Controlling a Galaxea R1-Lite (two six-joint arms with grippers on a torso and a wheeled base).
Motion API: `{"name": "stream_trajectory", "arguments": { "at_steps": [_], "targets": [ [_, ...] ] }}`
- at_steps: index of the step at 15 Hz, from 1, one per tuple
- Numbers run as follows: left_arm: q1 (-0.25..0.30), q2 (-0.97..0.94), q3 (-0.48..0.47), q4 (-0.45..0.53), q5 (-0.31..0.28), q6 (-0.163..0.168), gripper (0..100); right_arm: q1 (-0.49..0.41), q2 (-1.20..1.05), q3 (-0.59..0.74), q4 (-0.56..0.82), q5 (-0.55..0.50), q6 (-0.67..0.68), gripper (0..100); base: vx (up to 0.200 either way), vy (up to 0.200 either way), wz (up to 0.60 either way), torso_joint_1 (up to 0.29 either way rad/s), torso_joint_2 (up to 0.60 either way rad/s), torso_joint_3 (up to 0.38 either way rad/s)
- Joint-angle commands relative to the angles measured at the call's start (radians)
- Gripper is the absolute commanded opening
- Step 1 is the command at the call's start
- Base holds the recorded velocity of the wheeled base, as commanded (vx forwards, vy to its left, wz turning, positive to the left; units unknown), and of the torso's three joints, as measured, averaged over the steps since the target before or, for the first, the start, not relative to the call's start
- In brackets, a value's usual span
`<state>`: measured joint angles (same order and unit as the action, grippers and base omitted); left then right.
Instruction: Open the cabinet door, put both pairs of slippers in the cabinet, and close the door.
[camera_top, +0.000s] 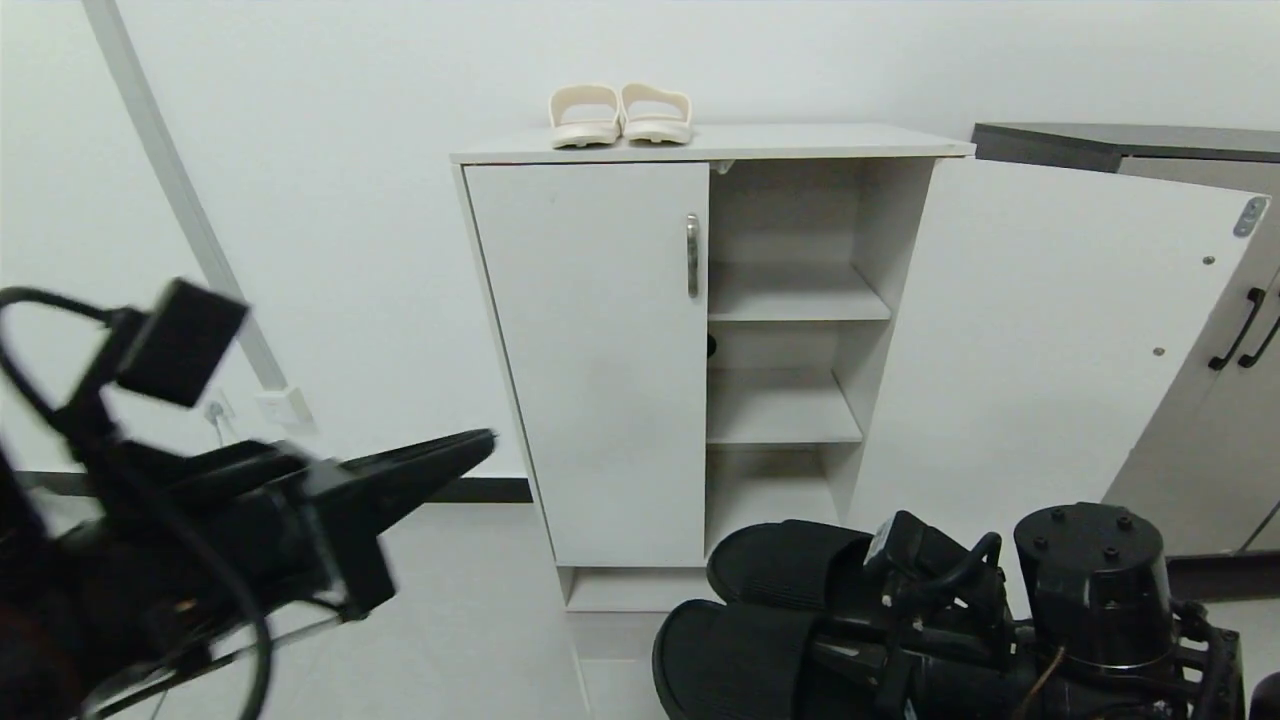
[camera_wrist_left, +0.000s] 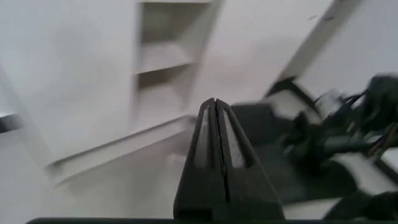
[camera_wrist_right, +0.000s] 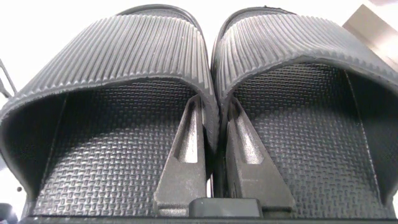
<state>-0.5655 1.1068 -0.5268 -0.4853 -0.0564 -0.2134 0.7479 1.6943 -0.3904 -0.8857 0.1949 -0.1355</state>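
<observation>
The white cabinet (camera_top: 590, 350) has its left door shut and its right door (camera_top: 1030, 340) swung wide open, showing bare shelves (camera_top: 790, 300). A beige pair of slippers (camera_top: 620, 115) rests on the cabinet top. The black pair of slippers (camera_top: 770, 570) hangs low in front of the open compartment. My right gripper (camera_wrist_right: 216, 134) is shut on the black slippers (camera_wrist_right: 155, 68), pinching their two inner side walls together. My left gripper (camera_top: 470, 450) is off to the left of the cabinet, shut and empty, pointing toward it; its fingers (camera_wrist_left: 214, 109) are pressed together.
A grey cabinet (camera_top: 1220, 400) with black handles stands to the right, behind the open door. A wall socket (camera_top: 285, 405) and a slanted conduit are on the wall at left. Bare grey floor (camera_top: 480, 600) lies before the cabinet.
</observation>
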Motion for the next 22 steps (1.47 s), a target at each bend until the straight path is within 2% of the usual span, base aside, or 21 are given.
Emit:
{"name": "stream_trajectory", "arguments": {
  "at_steps": [1, 2, 5, 10, 11, 13, 15, 16, 17, 18, 19, 20, 22],
  "targets": [
    [0.188, -0.544, 0.130, 0.429, 0.231, 0.111, 0, -0.002, 0.007, -0.005, -0.005, 0.000, 0.001, 0, 0.000, 0.000, 0.00, 0.000, 0.00, 0.000],
    [0.268, -0.616, 0.151, 0.485, 0.231, 0.112, 0, -0.007, 0.010, -0.005, -0.005, 0.000, 0.002, 0, 0.000, 0.000, 0.00, 0.000, 0.00, 0.000],
    [0.421, -0.777, 0.300, 0.493, 0.311, 0.117, 0, -0.010, 0.018, 0.001, -0.029, 0.000, 0.002, 0, 0.000, 0.000, 0.00, 0.000, 0.00, 0.000],
    [0.587, -1.002, 0.493, 0.493, 0.314, 0.189, 0, -0.010, 0.028, 0.002, -0.029, 0.000, 0.002, 0, 0.000, 0.000, 0.00, 0.000, 0.00, 0.000],
    [0.581, -1.044, 0.508, 0.493, 0.296, 0.204, 0, -0.010, 0.033, 0.002, -0.030, 0.000, 0.002, 0, 0.000, 0.000, 0.00, 0.000, 0.00, 0.000],
    [0.559, -1.087, 0.510, 0.488, 0.198, 0.204, 0, -0.008, 0.036, 0.004, -0.030, 0.000, 0.001, 0, 0.000, 0.000, 0.00, 0.000, 0.00, 0.000],
    [0.559, -1.087, 0.515, 0.475, 0.125, 0.197, 0, -0.007, 0.035, 0.005, -0.030, 0.000, 0.001, 0, 0.000, 0.000, 0.00, 0.000, 0.00, 0.000],
    [0.561, -1.096, 0.525, 0.487, 0.081, 0.207, 0, -0.007, 0.033, 0.005, -0.030, 0.000, 0.001, 0, 0.000, 0.000, 0.00, 0.000, 0.00, 0.000],
    [0.561, -1.101, 0.527, 0.488, 0.046, 0.236, 0, -0.007, 0.035, 0.005, -0.030, 0.000, 0.001, 0, 0.000, 0.000, 0.00, 0.000, 0.00, 0.000],
    [0.561, -1.101, 0.527, 0.488, 0.030, 0.264, 0, -0.007, 0.035, 0.005, -0.030, 0.000, -0.001, 0, 0.000, 0.000, 0.00, 0.000, 0.00, 0.000],
    [0.561, -1.101, 0.527, 0.490, 0.027, 0.261, 0, -0.005, 0.035, 0.004, -0.030, -0.002, -0.001, 0, 0.000, 0.000, 0.00, 0.000, 0.00, 0.000],
    [0.562, -1.102, 0.525, 0.488, 0.027, 0.244, 0, -0.005, 0.036, -0.001, -0.033, -0.002, -0.001, 0, 0.000, 0.000, 0.00, 0.000, 0.00, 0.000],
    [0.562, -1.102, 0.527, 0.488, 0.029, 0.241, 0, -0.007, 0.073, -0.039, -0.050, -0.032, 0.024, 0, 0.000, 0.000, 0.00, 0.000, 0.00, 0.000]
  ]
}}
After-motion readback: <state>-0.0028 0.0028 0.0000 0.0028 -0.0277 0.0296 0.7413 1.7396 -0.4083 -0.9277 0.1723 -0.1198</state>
